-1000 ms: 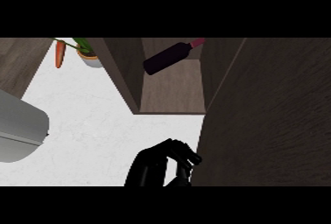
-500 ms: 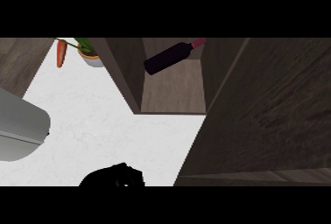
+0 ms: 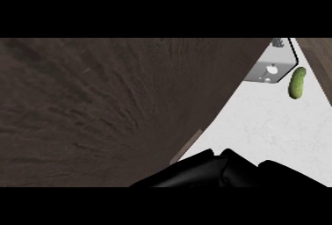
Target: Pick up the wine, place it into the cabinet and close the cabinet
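Note:
The dark wooden cabinet door [image 3: 97,110] fills the left and middle of the head view, and its lighter edge [image 3: 188,147] runs down toward the lower centre. The wine bottle and the cabinet's inside do not show; the door covers that side. One black hand, which I take for my right hand [image 3: 224,171], shows at the lower edge just right of the door's edge, close to it or touching it. Only its upper part is in view. My left hand does not show.
White counter [image 3: 259,127] lies to the right of the door. A green cucumber [image 3: 297,82] rests on it at the upper right, next to a grey metal object [image 3: 269,70]. A strip of dark wood [image 3: 321,61] borders the far right.
The door now covers the open cabinet and the wine bottle that showed before. The view has shifted, and the carrot and plant at the upper left are gone. The hand shows larger at the lower centre.

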